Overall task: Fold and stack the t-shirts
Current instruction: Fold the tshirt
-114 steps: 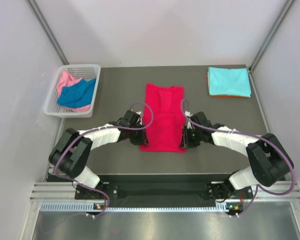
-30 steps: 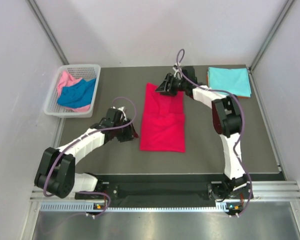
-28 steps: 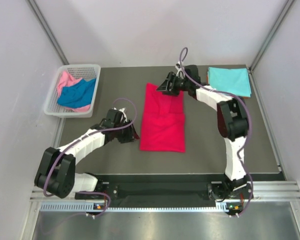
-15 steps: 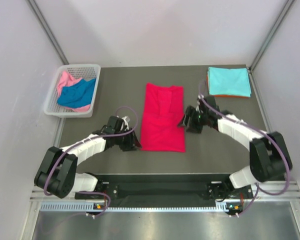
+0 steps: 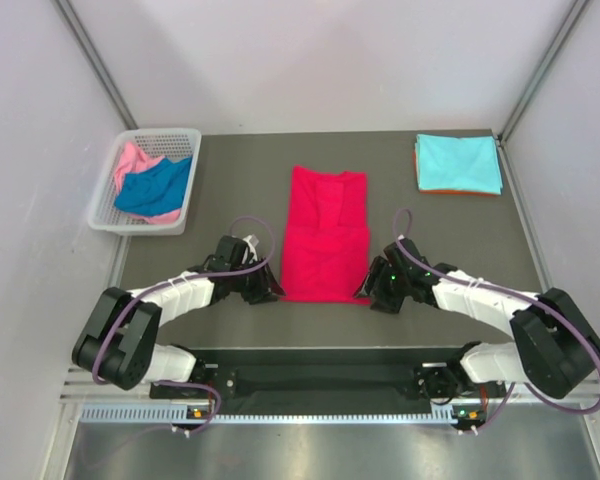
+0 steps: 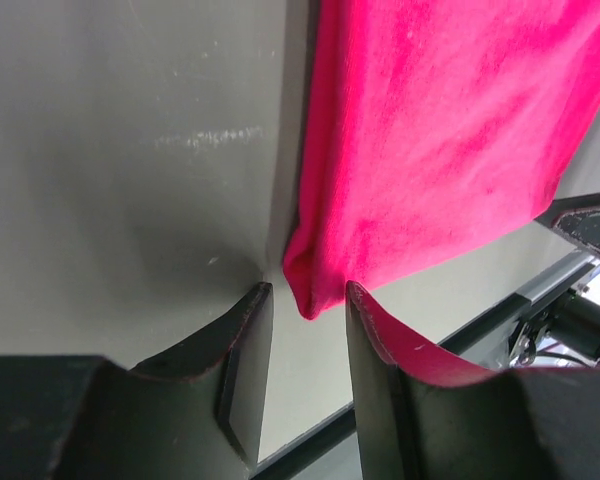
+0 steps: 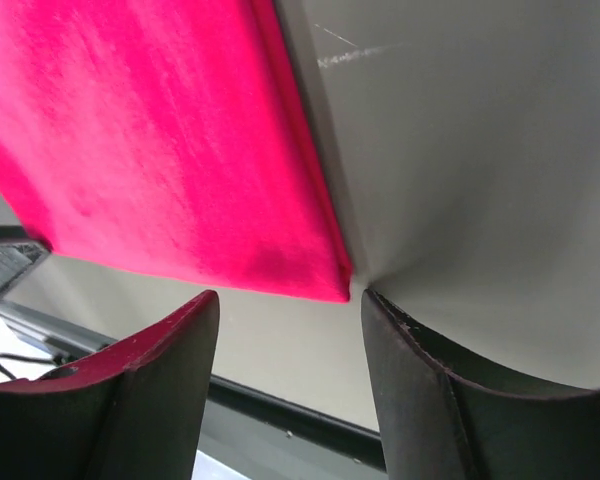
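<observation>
From the top view, the red shirt [image 5: 326,235] lies lengthwise in the middle of the surface [image 5: 240,180]. My left hand [image 5: 267,290] and right hand [image 5: 366,292] sit at its near corners.

In the left wrist view, the jaws are narrowly apart around the near-left corner and not pinching yet.

In the right wrist view, the jaws are wider, with the near-right corner between them.

Closing now could catch only the top layer, and the fold would peel open. Half a second ago the right hand sat halfway up the shirt's right edge.
</observation>
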### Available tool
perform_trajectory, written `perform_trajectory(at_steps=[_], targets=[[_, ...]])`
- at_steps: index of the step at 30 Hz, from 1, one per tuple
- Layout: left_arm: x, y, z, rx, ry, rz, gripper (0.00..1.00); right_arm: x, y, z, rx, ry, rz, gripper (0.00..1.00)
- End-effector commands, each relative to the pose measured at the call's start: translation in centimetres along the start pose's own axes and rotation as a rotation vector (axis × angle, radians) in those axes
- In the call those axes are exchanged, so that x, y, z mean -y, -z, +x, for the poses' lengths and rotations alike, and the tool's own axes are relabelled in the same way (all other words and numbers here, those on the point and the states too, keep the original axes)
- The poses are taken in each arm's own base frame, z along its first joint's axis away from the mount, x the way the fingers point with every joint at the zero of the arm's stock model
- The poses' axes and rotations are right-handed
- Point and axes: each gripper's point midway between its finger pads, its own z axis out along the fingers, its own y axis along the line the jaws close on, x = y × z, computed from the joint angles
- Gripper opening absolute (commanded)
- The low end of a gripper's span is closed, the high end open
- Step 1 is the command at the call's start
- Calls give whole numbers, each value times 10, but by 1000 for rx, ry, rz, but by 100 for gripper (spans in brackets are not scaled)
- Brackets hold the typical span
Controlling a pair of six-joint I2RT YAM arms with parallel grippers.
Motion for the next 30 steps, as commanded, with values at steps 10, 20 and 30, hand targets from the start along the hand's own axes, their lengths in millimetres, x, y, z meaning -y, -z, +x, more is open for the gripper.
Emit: perform_trajectory(at_steps=[10,20,30], targets=[[0,-7,-6,28,10,8,34,16,-8,-1,106,-75,46,53],[8,-6,-11,57,5,42,26,31,-2,-7,167,-94,95,51],[3,-2,-12,80,11,16,34,33,-5,-3,162,-119,80,38]])
